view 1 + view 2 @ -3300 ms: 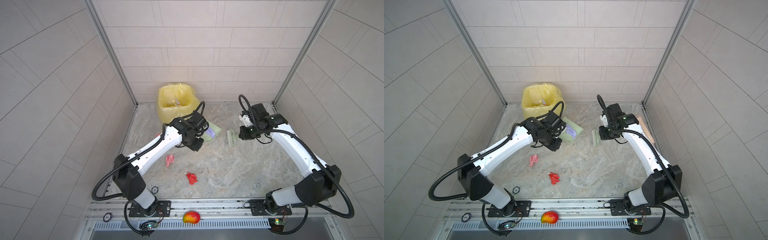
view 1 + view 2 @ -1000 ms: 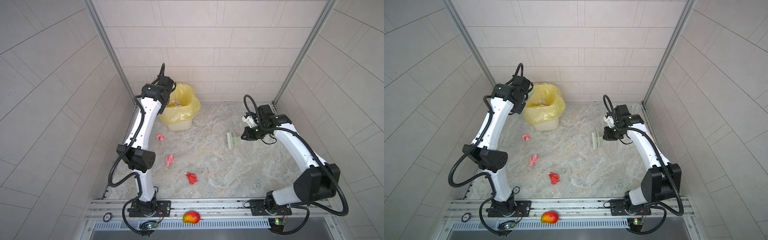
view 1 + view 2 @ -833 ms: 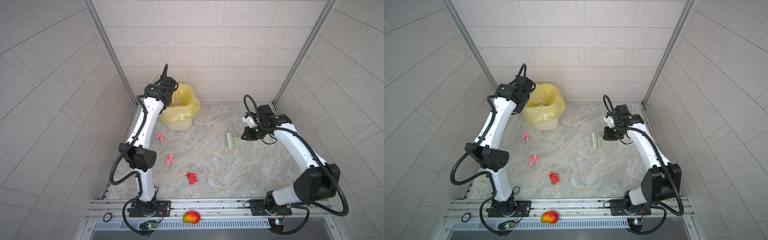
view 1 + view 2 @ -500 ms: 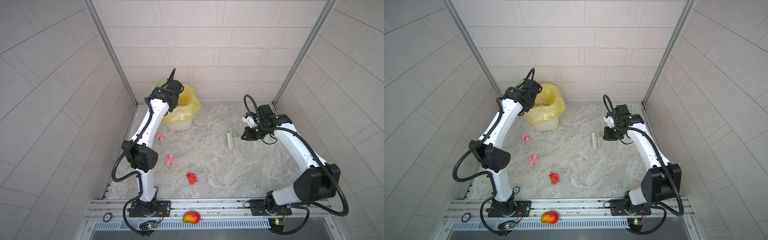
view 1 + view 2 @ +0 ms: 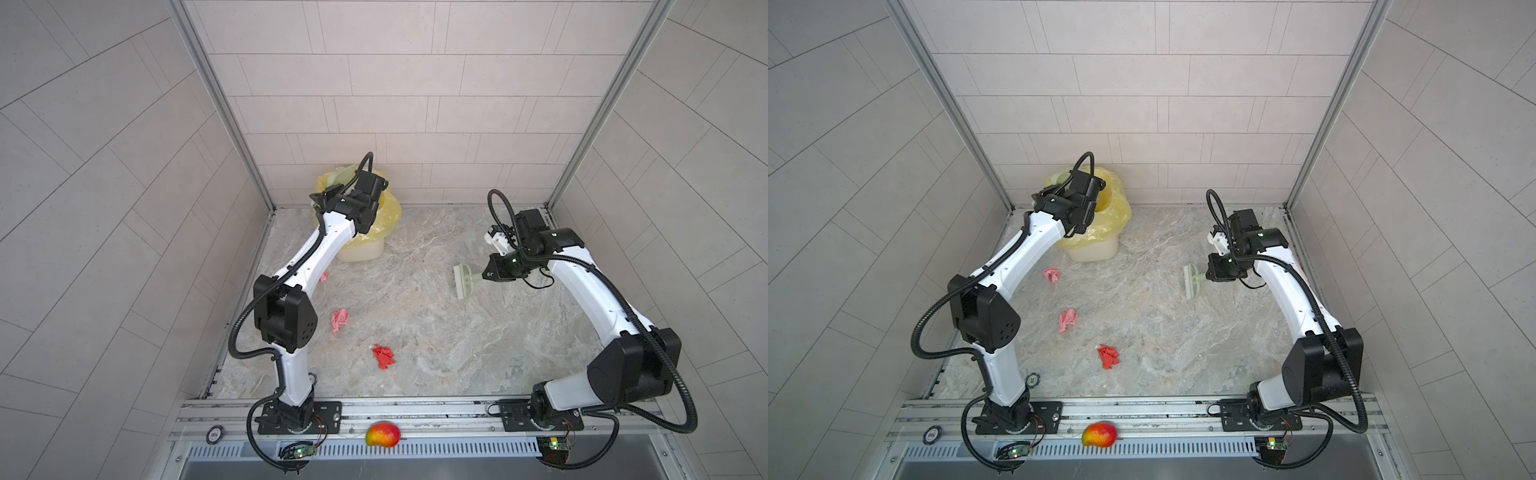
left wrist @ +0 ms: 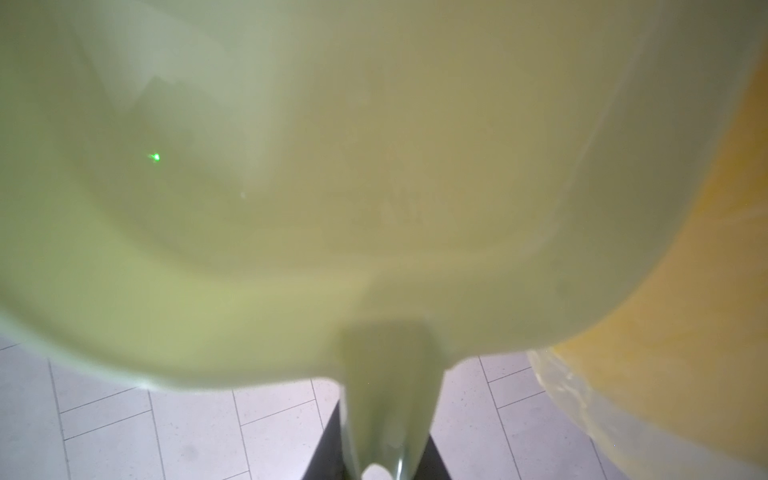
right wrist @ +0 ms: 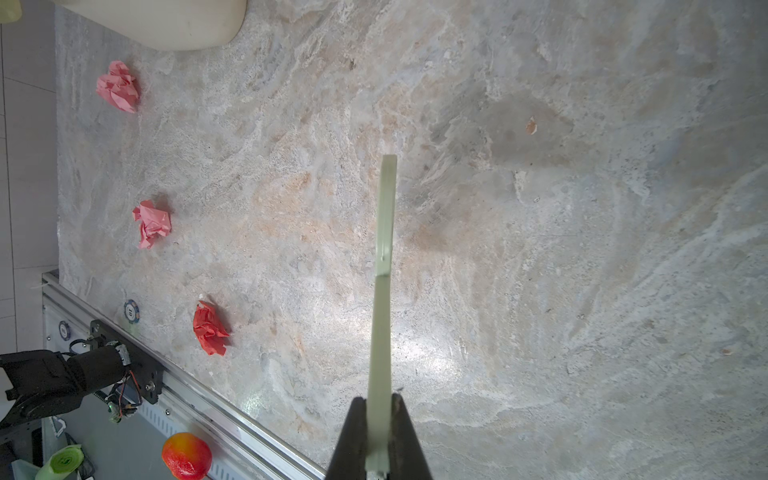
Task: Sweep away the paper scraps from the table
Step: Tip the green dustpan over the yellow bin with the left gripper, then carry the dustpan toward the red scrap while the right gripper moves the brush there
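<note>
**Item 1: left gripper** (image 6: 384, 453). Clenched on the handle of the pale green dustpan (image 6: 291, 187). In the left wrist view I see the handle pinched between the two dark fingers, and the pan's blurred body fills most of the picture. In both top views the pan is raised and tilted over the yellow-bagged bin (image 5: 388, 216), which stands in the far left corner of the table (image 5: 457, 340).

**Item 2: right gripper** (image 7: 380, 432). Clamped tight on the handle of the green brush (image 7: 385, 216). The brush head hangs low over the far right part of the table, well apart from every scrap. I cannot tell whether the bristles touch the marble.

**Item 3: paper scraps.** Three lie on the table's left half:
- a pink wad (image 5: 1052, 274) just in front of the bin, near the left edge
- a second pink wad (image 5: 1067, 320) about midway along that side
- a red wad (image 5: 1108, 356) nearer the front edge, toward the middle

**Item 4: mango** (image 5: 382, 434). It sits on the front rail, off the marble.

**Changes.**
- About three seconds back, the left gripper held the pan low on the table near the far middle, close to the brush — it is now up over the bin.
- In the last half-second the left wrist has swung from the bin's left rim further across its mouth.
- The right arm, the brush and the three wads lie where they lay a second ago.
</note>
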`<state>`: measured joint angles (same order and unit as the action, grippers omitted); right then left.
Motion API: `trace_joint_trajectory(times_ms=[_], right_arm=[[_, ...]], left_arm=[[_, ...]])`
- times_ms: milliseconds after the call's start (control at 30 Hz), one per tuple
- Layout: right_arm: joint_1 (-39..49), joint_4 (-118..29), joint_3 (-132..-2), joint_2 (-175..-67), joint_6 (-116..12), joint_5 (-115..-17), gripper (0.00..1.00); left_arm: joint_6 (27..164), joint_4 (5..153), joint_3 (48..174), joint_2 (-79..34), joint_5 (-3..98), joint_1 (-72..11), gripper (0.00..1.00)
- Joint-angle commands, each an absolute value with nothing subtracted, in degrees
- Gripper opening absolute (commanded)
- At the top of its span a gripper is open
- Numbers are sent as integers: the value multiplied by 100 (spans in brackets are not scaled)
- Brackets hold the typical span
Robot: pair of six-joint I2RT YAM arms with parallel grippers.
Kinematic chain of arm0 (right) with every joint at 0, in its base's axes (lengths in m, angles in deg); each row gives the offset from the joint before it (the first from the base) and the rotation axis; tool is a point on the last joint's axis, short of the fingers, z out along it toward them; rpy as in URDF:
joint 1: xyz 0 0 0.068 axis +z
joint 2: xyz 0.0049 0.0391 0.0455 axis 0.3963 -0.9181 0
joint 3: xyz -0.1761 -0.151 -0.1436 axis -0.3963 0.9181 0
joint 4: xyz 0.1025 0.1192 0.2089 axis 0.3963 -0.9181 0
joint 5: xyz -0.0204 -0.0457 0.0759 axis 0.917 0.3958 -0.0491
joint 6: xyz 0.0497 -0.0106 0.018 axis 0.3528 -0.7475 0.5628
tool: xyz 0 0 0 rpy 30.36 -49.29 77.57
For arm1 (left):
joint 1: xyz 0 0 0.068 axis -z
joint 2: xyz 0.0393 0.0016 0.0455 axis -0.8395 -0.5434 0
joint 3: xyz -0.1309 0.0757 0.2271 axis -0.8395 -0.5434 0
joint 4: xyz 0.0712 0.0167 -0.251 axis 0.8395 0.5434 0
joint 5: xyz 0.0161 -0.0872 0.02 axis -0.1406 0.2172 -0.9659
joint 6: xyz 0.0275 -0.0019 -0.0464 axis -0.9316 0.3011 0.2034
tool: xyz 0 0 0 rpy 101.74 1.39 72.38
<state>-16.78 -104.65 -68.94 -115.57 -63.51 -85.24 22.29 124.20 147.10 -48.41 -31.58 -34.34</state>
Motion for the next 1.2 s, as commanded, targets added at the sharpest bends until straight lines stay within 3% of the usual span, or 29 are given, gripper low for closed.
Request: trace_joint_trajectory(times_ms=[0,233,633,900,1167], right_arm=[[-1706,-10495,-6851,-11312,-6432,-8551,0],[-1703,-10480,-6830,-11342,-6438,-8576,0],[-1709,-10474,-6790,-11337,-6418,-8718,0],[-1661,-10439,-6802,-11345,-6384,-8952,0],[-1171,-10566,-6864,-11309,-6409,-8979,0]], left_arm=[[1472,11601,14575,-4489,-3384,-3432,0],[1770,11740,14622,-4412,-3382,-3458,0],[4838,14495,16089,-4614,-2636,-3448,0],[5770,15021,15995,-4299,-2218,-3458,0],[6820,15390,15705,-3777,-914,-3442,0]])
